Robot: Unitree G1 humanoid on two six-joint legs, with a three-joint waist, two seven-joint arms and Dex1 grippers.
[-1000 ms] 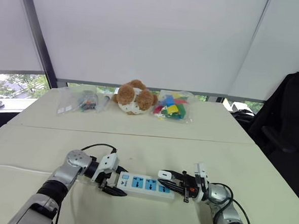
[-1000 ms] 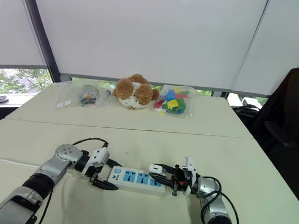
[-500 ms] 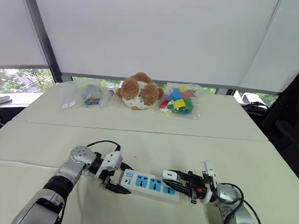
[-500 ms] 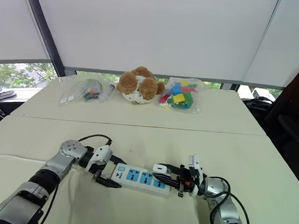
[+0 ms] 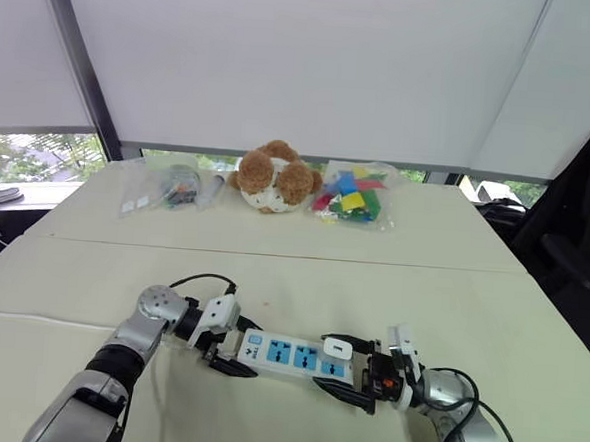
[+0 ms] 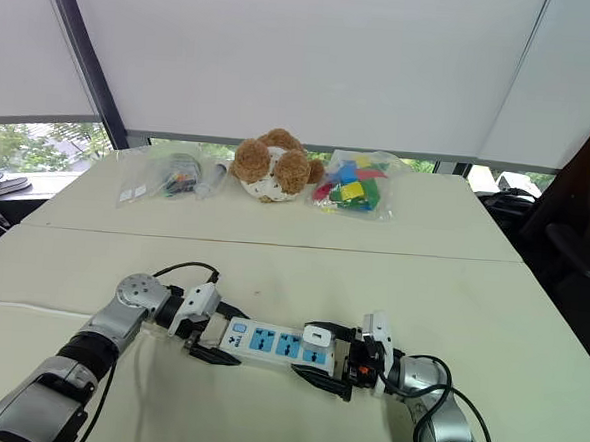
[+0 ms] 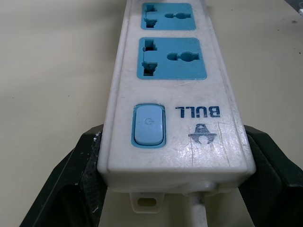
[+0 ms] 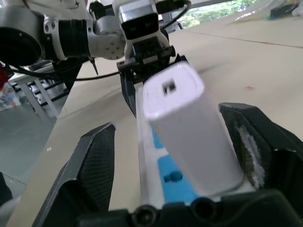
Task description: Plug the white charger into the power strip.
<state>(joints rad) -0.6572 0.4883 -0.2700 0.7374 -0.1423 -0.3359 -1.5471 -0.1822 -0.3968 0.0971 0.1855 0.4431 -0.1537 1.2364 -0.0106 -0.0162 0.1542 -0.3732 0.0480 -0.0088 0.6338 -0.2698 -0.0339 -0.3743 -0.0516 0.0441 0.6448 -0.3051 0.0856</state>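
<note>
One white charger block [image 5: 337, 347], probably light and slick: grip its flat sides. Right hand [image 5: 346, 366] spread; left hand [image 5: 232, 349] pinches white power strip [image 5: 292, 356].

I read this as an office or meeting room set up for bench tests. Wide pale tables [image 5: 392, 277] are pushed together edge to edge, with a seam running across between the near one and the far one. Behind them, white roller blinds [image 5: 285, 60] cover tall windows in a dark frame [image 5: 79, 68], and treetops [image 5: 29, 155] show under the blind at far left. A black office chair [image 5: 574, 248] with dark cloth over it stands at the right. The far table carries a plush toy [image 5: 275, 177], a bag of coloured blocks [image 5: 352, 197] and a bag of small parts [image 5: 172, 188]; a power strip [image 5: 292, 356] lies on the near one.
</note>
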